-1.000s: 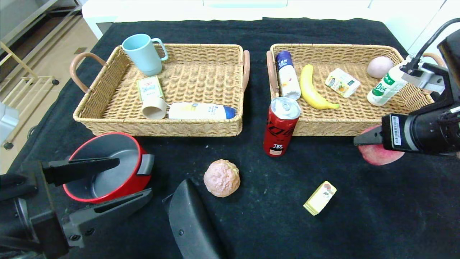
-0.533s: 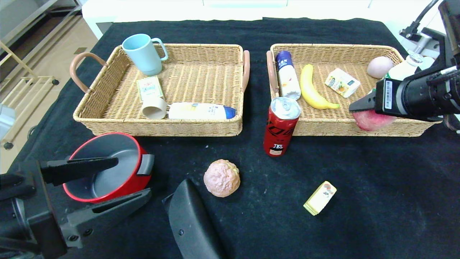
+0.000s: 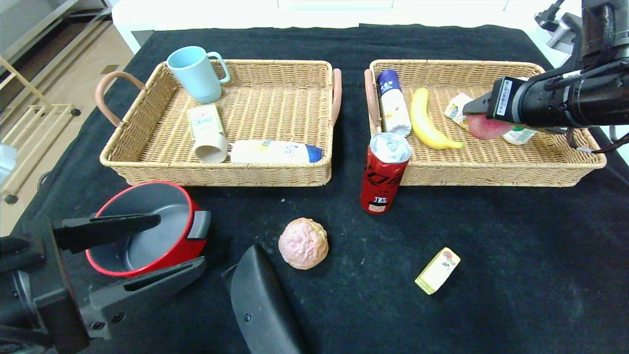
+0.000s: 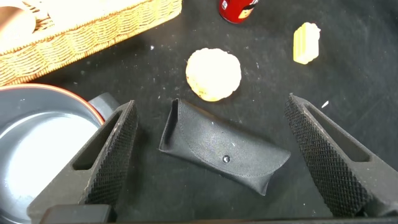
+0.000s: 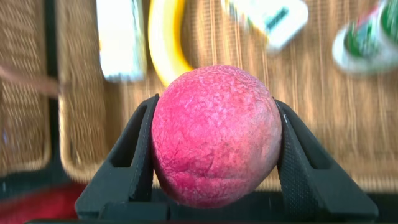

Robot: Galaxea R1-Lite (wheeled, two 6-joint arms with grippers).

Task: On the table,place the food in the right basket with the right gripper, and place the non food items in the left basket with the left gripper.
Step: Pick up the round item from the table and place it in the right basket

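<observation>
From the head view, the right end effector [image 3: 475, 119] was clamped on a pink-red fruit [image 3: 486, 129] and hung over the right basket [image 3: 491, 169], between the banana [image 3: 427, 120] and a green-labelled bottle [image 3: 520, 135] that the arm mostly hid. That basket already held the banana, a blue-capped tube [image 3: 393, 102] and a small carton [image 3: 456, 108], so the food sorting looked well along. The left basket [image 3: 221, 172] held a blue mug [image 3: 196, 73], a small packet [image 3: 205, 120], a beige cup [image 3: 211, 147] and a white bottle [image 3: 275, 152]. Still out on the black tabletop [image 3: 516, 275], all on the near side of the baskets, were a red can [image 3: 385, 173] (touching the right basket's front wall), a knobbly pink ball [image 3: 303, 243], a yellow box [image 3: 437, 270], a red pot [image 3: 147, 228] and a black glasses case [image 3: 263, 305]. The left end effector [image 3: 132, 255] sat beside the pot, fingers apart.

From the left wrist view, the left end effector's fingers [image 4: 112, 155] stood wide with nothing between them, the glasses case [image 4: 224, 155] lying below the gap. The pot was just beside it.

From the right wrist view, the fruit [image 5: 214, 134] filled the grip, both fingers [image 5: 137, 162] pressed on its sides, with wicker beneath. Releasing it seemed the next step; nothing appeared to block the drop.
</observation>
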